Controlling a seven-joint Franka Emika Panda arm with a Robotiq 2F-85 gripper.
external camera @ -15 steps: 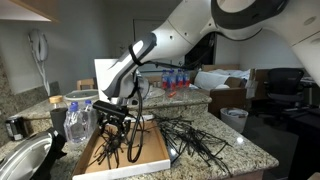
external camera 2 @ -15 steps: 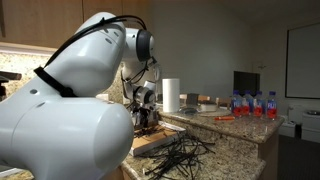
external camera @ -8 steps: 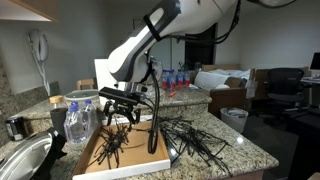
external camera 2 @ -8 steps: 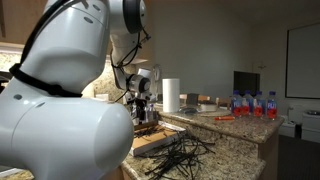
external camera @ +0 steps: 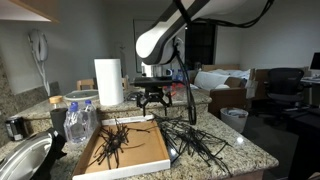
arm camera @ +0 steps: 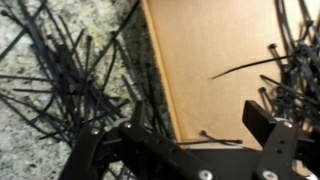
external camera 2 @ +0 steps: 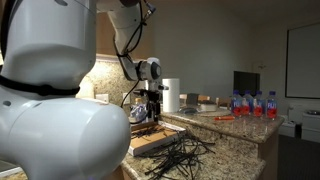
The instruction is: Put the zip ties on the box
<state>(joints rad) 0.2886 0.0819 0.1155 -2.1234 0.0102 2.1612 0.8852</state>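
Fingers point(arm camera: 272, 128) are spread wide and hold nothing; the gap between them is bare in the wrist view. The arm point(external camera: 160, 40) hangs them above the tabletop point(external camera: 243, 156), over the box's right edge in an exterior view, clear of everything below.

The zip ties point(external camera: 112, 142) are split in two lots. One spiky black clump lies inside the box point(external camera: 146, 150), toward its left half. A bigger messy pile point(external camera: 196, 140) lies on the granite just beside the box, some strips reaching its wall. The wrist view shows the same: loose ties on stone point(arm camera: 60, 85) on one side, bare cardboard floor point(arm camera: 215, 60) in the middle, and ties in the box point(arm camera: 295, 70) on the other side. A few strips lie across the cardboard point(arm camera: 240, 68).

A paper towel roll point(external camera: 108, 82) stands upright behind the box. A round metal bowl point(external camera: 22, 160) sits at the near left corner, with clear plastic bottles point(external camera: 80, 122) between it and the box. In another exterior view the pile point(external camera 2: 180, 155) is in front, the towel roll point(external camera 2: 171, 95) behind.
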